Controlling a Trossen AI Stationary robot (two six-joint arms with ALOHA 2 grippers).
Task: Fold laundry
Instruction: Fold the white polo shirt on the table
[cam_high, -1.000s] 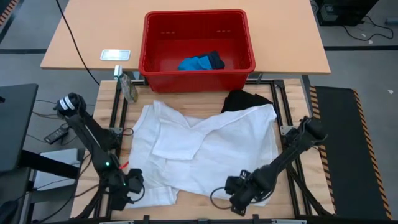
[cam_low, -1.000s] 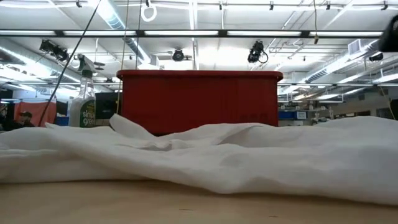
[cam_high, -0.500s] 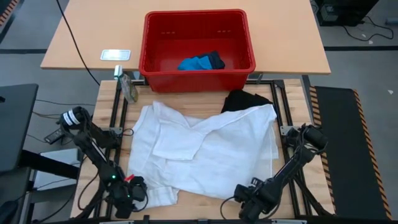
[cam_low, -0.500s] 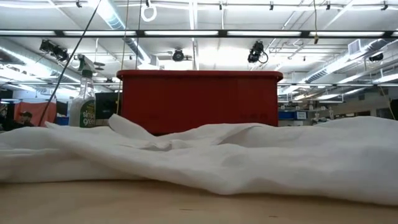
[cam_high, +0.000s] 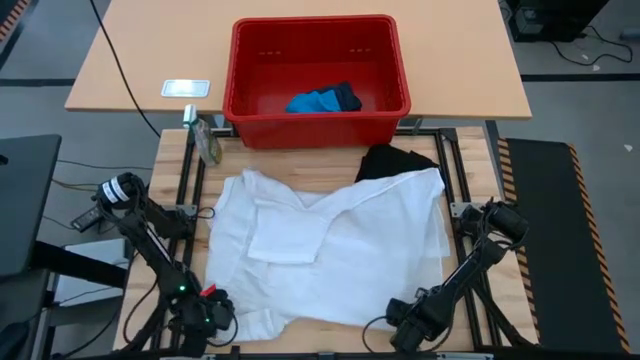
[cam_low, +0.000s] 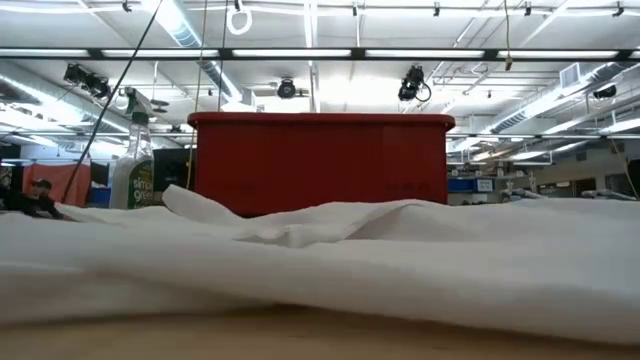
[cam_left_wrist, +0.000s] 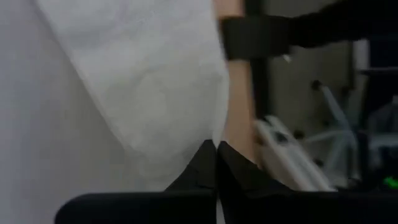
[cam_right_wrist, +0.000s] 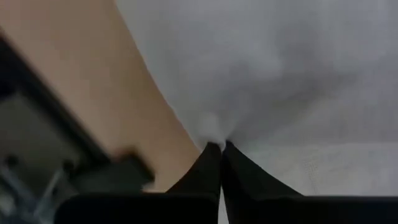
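Left hand (cam_high: 212, 318): at 7 o'clock on the surface (cam_high: 330, 168), clenched on the near-left hem corner of the white garment (cam_high: 340, 250); the left wrist view shows its fingertips (cam_left_wrist: 214, 158) pressed together with cloth pinched between them. Right hand (cam_high: 410, 322): at 5 o'clock, clenched likewise on the near-right hem, the cloth puckered where the fingertips (cam_right_wrist: 219, 155) meet. White garment: spread across the middle of the surface, long axis running 9 to 3 o'clock, its near edge stretched between the two hands, a folded flap lying left of centre; in the low view it fills the foreground as a low ridge. The bulk of it lies toward 12 o'clock from both hands, each hand nearest its own corner, so a fold would likely carry the near edge away toward the far edge. Black shirt (cam_high: 392, 160): at 1 o'clock, partly under the white garment's far-right corner. Red basket (cam_high: 318, 70): at 12 o'clock on the table beyond, holding a small bright blue piece (cam_high: 314, 101). Spray bottle (cam_high: 204, 138): at 10 o'clock, standing beside the basket.
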